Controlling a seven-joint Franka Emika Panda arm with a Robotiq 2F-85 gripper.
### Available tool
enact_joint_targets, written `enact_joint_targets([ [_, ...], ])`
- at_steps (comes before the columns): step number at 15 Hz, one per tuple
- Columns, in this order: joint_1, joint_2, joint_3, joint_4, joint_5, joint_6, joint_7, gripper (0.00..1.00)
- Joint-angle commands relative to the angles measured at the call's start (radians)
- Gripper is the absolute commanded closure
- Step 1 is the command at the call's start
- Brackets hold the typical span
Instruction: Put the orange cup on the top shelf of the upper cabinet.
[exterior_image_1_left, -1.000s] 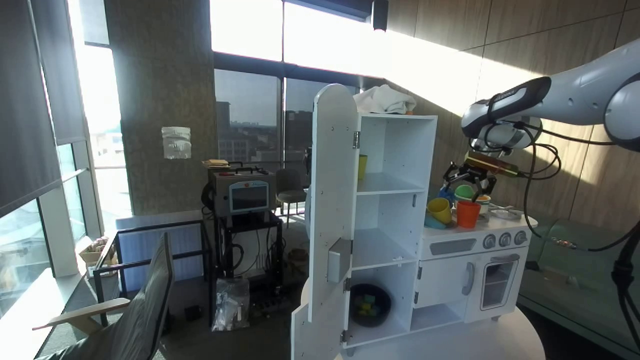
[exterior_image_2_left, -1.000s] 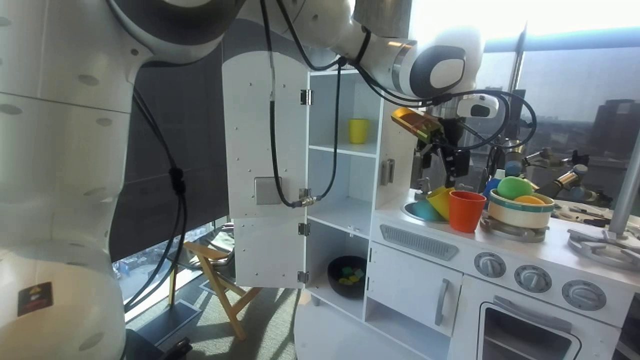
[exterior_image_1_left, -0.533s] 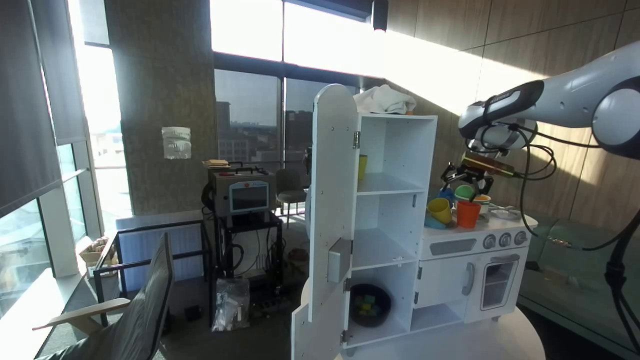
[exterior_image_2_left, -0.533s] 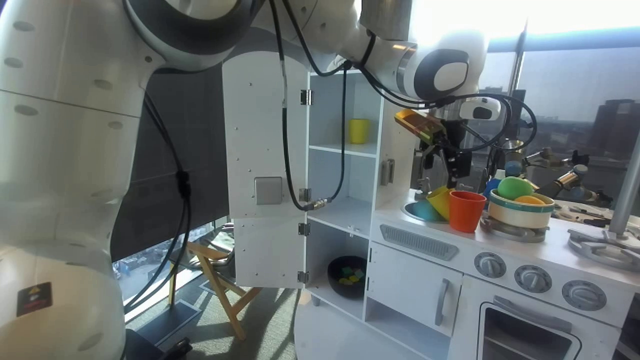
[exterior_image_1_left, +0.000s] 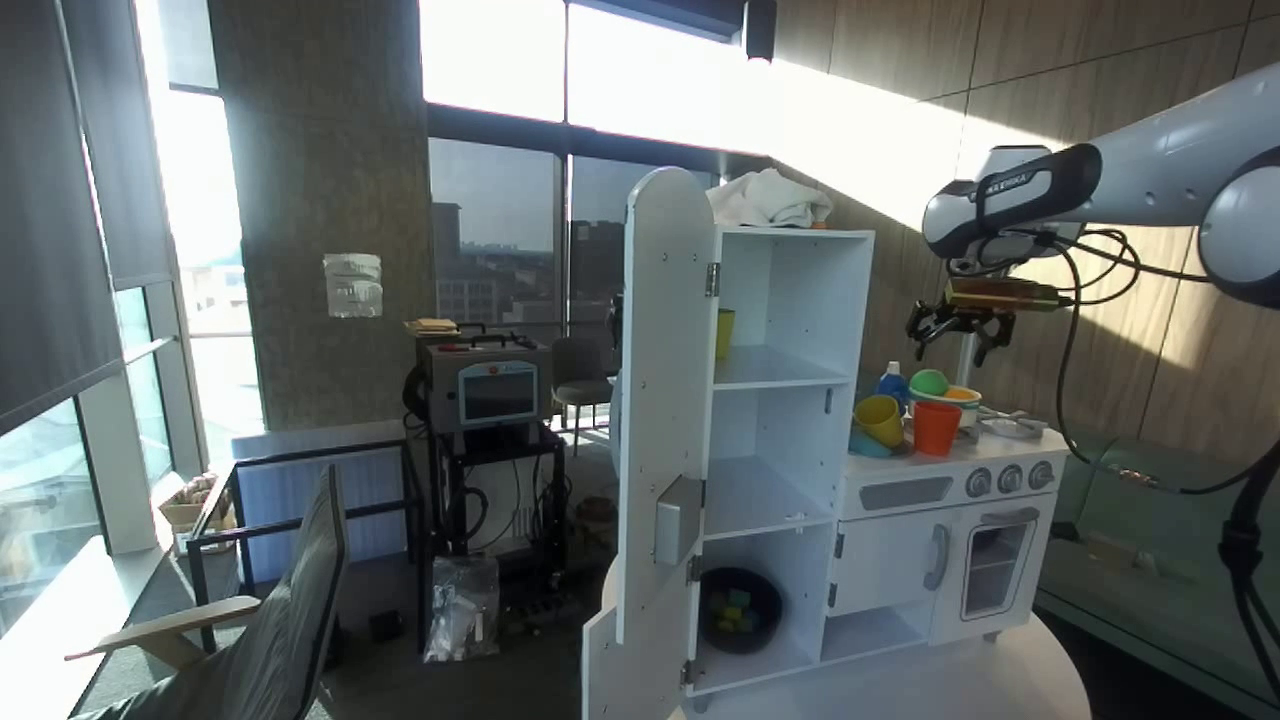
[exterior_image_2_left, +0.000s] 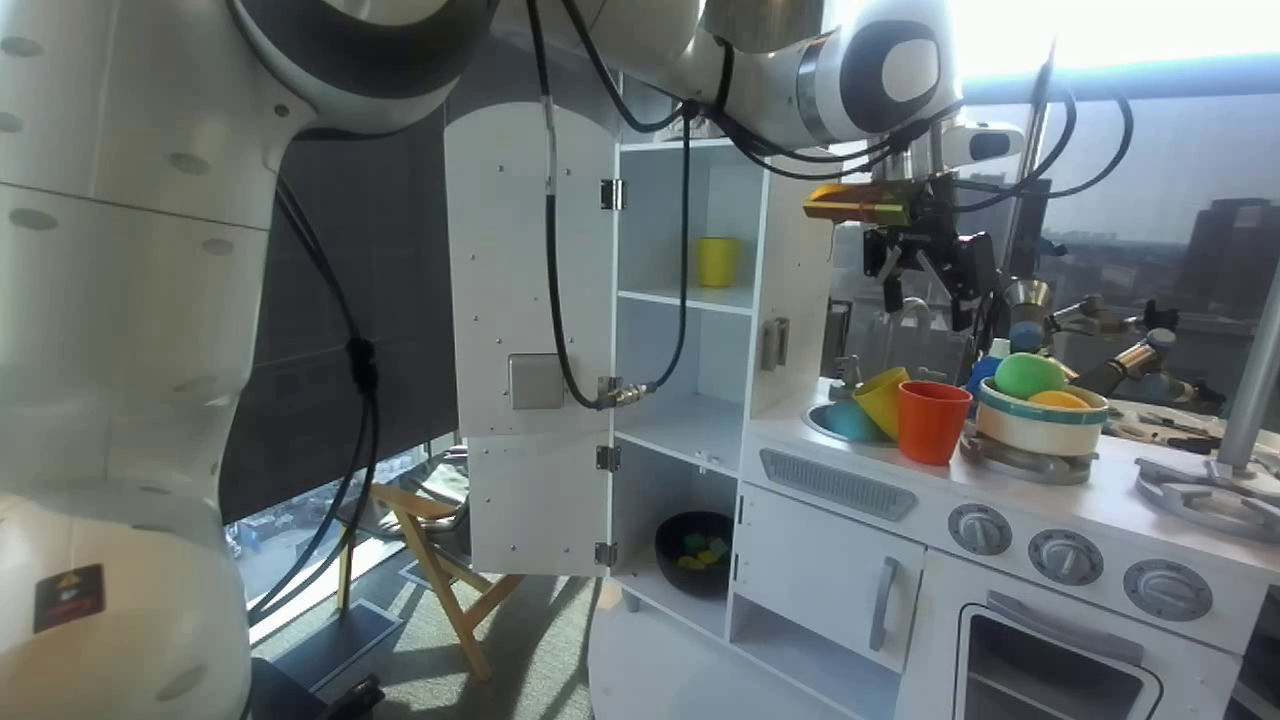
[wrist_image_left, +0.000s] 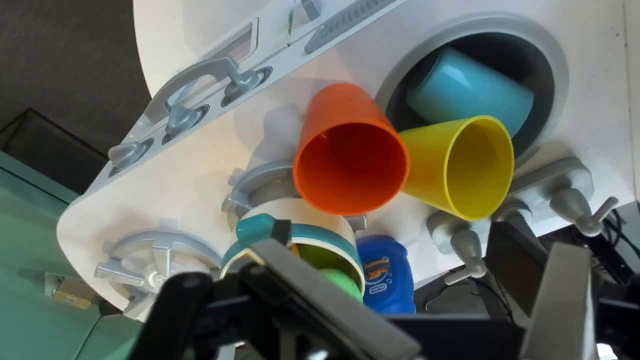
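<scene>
The orange cup (exterior_image_1_left: 937, 430) stands upright on the toy kitchen's counter, in both exterior views (exterior_image_2_left: 932, 425). In the wrist view its open mouth faces me (wrist_image_left: 350, 165). My gripper (exterior_image_1_left: 950, 355) is open and empty, well above the cups; in an exterior view it hangs above them too (exterior_image_2_left: 927, 312). Its spread fingers show at the bottom of the wrist view (wrist_image_left: 392, 232). The upper cabinet (exterior_image_1_left: 858, 300) has its tall door (exterior_image_2_left: 530, 270) wide open. The top shelf (exterior_image_1_left: 790, 367) holds a yellow cup (exterior_image_2_left: 717, 262) inside.
Another yellow cup (wrist_image_left: 475, 170) leans at the sink beside the orange cup, with a blue cup (wrist_image_left: 470, 90) in the sink. A white pot (exterior_image_2_left: 1040, 425) with green and orange toys sits on a burner. A blue bottle (wrist_image_left: 385, 275) and the faucet (wrist_image_left: 470, 250) are behind.
My gripper has risen from close over the cups and levelled out from its tilt. The orange cup and the other things on the counter have not moved.
</scene>
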Motion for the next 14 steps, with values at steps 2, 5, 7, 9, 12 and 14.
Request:
enact_joint_targets([
  [2,0.006,-0.004,0.016,0.064,0.013,-0.132,-0.063,0.00],
  [5,0.008,0.014,0.012,0.081,0.005,-0.132,-0.033,0.00],
  [7,0.000,0.026,0.005,0.088,0.018,-0.135,-0.013,0.00],
  [9,-0.010,0.041,-0.003,0.086,0.027,-0.149,0.021,0.00],
  [12,-0.024,0.067,-0.015,0.083,0.034,-0.146,0.075,0.00],
  [14,-0.030,0.089,-0.019,0.089,0.033,-0.149,0.098,0.00],
])
